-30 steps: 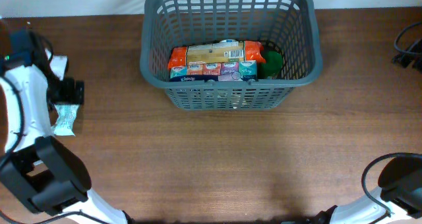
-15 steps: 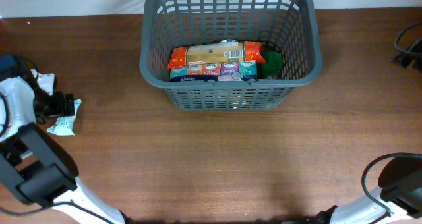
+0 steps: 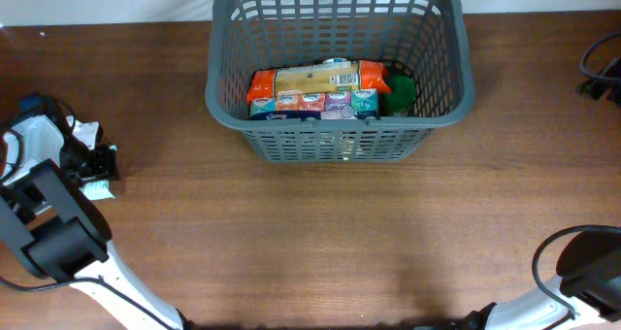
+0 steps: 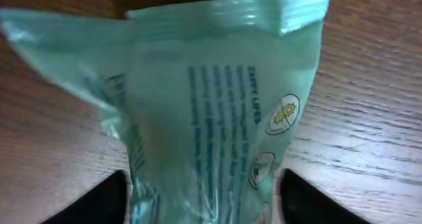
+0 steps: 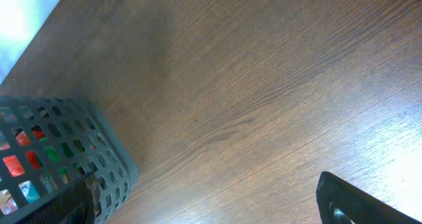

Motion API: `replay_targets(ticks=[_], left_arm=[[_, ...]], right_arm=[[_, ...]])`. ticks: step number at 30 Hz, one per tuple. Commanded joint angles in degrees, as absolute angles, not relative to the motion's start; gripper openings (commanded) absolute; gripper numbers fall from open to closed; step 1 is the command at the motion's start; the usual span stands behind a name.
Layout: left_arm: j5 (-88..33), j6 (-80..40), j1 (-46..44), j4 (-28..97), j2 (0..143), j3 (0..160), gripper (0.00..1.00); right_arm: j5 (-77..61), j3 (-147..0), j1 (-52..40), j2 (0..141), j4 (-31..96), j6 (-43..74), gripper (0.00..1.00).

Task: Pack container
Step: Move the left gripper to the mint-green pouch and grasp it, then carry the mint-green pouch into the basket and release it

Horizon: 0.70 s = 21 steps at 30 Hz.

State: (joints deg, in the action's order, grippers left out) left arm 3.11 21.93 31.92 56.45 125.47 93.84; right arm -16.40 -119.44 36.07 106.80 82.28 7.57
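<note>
While the container (image 3: 335, 144) sits far-centre on the tabletop (image 3: 320, 233), part-filled, the left end effector (image 4: 203, 184) is released and straddles a teal pouch (image 4: 217, 105) at the left edge, apparently to pick it; right end effector (image 5: 204, 201) released, parked clear.

Brown wooden table (image 3: 320, 233) carries the grey basket (image 3: 340, 144) and a teal packet (image 4: 217, 118)

Overhead: even, fairly bright light; sharp throughout; soft, faint shadow at the base of the basket (image 3: 335, 141) on the counter (image 3: 340, 233).
Left wrist: pouch (image 4: 217, 118) very close, blurred, print smeared; glare along its top seam.
Right wrist: sharp focus; blown-out white top-left corner; pale sheen lower right.
</note>
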Motion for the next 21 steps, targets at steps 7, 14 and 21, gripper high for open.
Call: replay_targets(ticks=[7,14,21], left_arm=[[-2.87,21.26,30.46,64.36,126.26,103.35,0.02],[-3.27,19.33,23.29,78.26,126.26,138.37,0.02],[-3.33,19.31,11.92,77.65,126.21,165.82,0.02]], right_arm=[[-15.88,-119.24,36.03,106.43,82.30,7.84,0.98],[-15.88,-119.24,36.03,106.43,82.52,7.84,0.98],[-15.86,-119.24,36.03,106.43,82.24,7.81,0.98]])
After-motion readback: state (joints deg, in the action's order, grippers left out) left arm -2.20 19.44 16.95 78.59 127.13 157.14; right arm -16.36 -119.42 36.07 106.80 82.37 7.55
